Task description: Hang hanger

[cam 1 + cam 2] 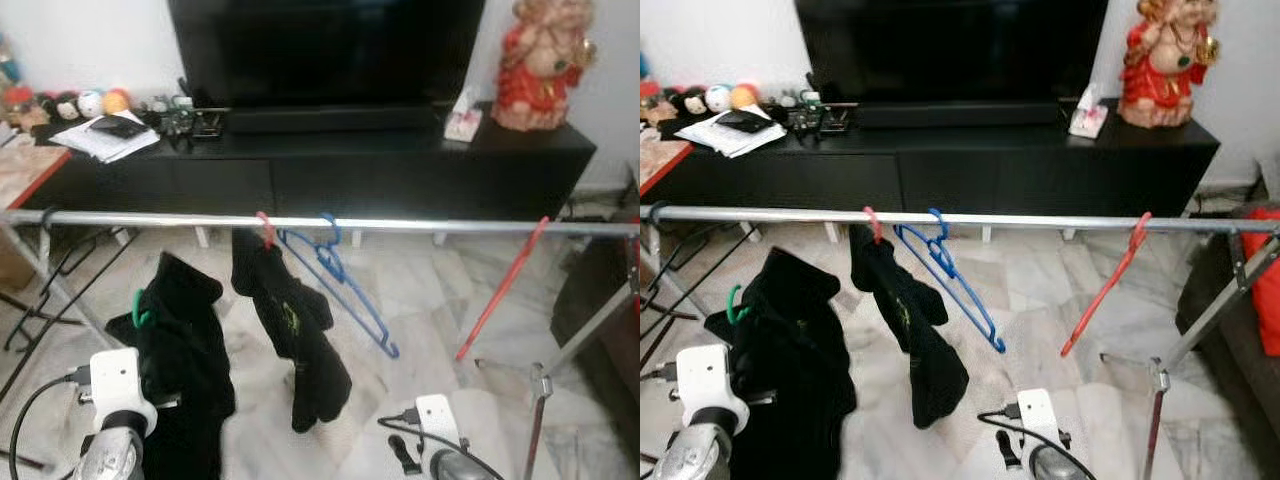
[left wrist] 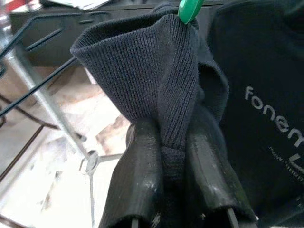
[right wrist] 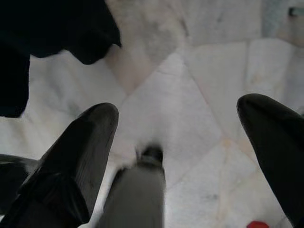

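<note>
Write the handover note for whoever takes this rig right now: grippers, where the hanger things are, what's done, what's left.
Left gripper: shut on the collar of the black garment, which sits on a green hanger, held below the rail.
Right gripper: open, low over the marble floor, idle.
Silver rail: already carries a pink hanger with a dark garment, an empty blue hanger and an empty red hanger.
Done: garment picked up.
Left: raise the green hook onto the rail, probably in the free stretch left of the pink hanger, then release.
</note>
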Available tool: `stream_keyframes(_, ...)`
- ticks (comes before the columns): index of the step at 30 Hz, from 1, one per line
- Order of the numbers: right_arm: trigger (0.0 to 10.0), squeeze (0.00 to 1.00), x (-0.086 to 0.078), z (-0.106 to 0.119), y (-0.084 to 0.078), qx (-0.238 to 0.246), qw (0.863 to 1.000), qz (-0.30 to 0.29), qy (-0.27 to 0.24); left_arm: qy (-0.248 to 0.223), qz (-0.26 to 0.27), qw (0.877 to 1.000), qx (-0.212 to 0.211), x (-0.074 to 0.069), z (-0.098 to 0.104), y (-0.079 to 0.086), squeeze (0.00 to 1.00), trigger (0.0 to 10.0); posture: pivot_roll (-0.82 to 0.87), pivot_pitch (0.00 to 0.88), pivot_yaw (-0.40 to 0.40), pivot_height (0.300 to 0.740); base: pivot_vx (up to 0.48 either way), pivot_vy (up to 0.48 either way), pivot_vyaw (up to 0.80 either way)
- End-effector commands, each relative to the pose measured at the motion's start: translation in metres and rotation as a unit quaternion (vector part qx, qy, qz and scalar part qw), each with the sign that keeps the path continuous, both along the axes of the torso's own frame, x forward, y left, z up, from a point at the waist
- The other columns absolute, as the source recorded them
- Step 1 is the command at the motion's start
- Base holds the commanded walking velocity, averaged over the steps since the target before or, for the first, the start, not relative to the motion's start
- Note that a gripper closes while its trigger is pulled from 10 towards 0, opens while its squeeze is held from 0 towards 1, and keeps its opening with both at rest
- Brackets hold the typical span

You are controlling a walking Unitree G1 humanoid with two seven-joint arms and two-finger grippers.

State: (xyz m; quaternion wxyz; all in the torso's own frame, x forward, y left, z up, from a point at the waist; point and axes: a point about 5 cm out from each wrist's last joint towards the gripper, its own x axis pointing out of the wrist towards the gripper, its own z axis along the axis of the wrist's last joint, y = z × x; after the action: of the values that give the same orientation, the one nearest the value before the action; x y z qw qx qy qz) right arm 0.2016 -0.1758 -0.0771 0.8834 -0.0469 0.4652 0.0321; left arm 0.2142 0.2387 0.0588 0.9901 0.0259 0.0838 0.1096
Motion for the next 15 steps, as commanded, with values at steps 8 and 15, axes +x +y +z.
stream_keyframes(8,10.0,0.00,-0.001,0.000,-0.006,-0.007,1.000,0.000,0.005,-0.020,-0.008,0.999,0.025,-0.002,0.008,0.001,0.00,10.0,-0.05,0.000,0.033,0.740,0.245,0.000,0.00)
stream_keyframes(15,10.0,0.00,-0.001,0.000,-0.005,-0.006,1.000,0.002,0.005,-0.012,-0.010,1.000,0.027,-0.013,0.004,0.005,0.00,10.0,-0.05,0.000,0.033,0.740,0.000,0.000,0.00)
